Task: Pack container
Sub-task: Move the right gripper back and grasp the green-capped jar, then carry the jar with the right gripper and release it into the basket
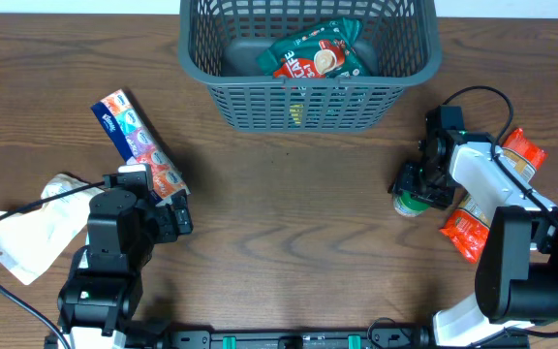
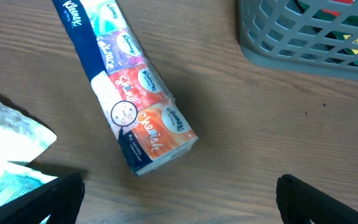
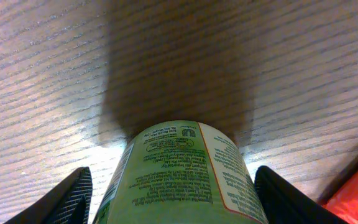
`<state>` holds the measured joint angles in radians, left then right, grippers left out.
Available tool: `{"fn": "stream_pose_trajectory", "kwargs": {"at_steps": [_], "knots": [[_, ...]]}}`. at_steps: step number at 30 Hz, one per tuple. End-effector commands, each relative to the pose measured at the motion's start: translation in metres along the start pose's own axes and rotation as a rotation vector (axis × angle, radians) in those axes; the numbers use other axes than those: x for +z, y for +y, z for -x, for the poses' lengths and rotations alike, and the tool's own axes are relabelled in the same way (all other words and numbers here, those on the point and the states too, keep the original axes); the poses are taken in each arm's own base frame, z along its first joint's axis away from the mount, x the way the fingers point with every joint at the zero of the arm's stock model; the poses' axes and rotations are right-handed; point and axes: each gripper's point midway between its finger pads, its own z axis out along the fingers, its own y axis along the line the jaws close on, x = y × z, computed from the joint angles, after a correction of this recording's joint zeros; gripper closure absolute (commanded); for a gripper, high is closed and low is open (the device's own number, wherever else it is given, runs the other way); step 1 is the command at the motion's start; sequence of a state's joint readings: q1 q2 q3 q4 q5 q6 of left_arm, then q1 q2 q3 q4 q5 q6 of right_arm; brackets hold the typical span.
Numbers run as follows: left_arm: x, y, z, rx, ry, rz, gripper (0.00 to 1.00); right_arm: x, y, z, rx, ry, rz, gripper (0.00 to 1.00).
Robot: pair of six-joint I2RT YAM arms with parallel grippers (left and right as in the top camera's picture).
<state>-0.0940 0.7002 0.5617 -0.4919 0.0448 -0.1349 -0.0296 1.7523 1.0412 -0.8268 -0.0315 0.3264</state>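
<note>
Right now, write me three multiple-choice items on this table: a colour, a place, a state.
1. The large rectangular lattice-sided plastic basket is: A dark grey; B white; C yellow.
2. The green cylindrical can is: A inside the basket; B between the fingers of the right gripper; C on the basket's rim.
3. The left gripper is: A open and empty; B shut on the can; C shut on the basket's rim.
Key: 1 A, its lattice walls read dark grey overhead; 2 B, a finger shows on either side of it; 3 A, nothing is held between its spread fingers.
</note>
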Motion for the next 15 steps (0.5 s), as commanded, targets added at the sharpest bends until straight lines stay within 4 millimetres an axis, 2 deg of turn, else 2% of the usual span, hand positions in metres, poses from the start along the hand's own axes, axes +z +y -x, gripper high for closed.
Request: {"fn": "stream_pose_trajectory", "kwargs": {"at_steps": [1, 7, 11, 15], "knots": [[-0.004, 0.001, 0.01, -0.012, -0.023, 0.01, 0.01, -0.015, 0.001, 0.022, 0.018, -0.065, 0.019, 0.99], [-0.004, 0.001, 0.01, -0.012, -0.023, 0.01, 0.01, -0.07, -0.013, 0.074, 0.093, -0.24, 0.048, 0.99], [-0.004, 0.001, 0.01, -0.012, -0.023, 0.011, 0.01, -0.122, -0.036, 0.102, 0.155, -0.357, 0.012, 0.99], [-0.004, 0.001, 0.01, -0.012, -0.024, 0.01, 0.02, -0.176, -0.048, 0.118, 0.198, -0.459, 0.009, 0.99]]}}
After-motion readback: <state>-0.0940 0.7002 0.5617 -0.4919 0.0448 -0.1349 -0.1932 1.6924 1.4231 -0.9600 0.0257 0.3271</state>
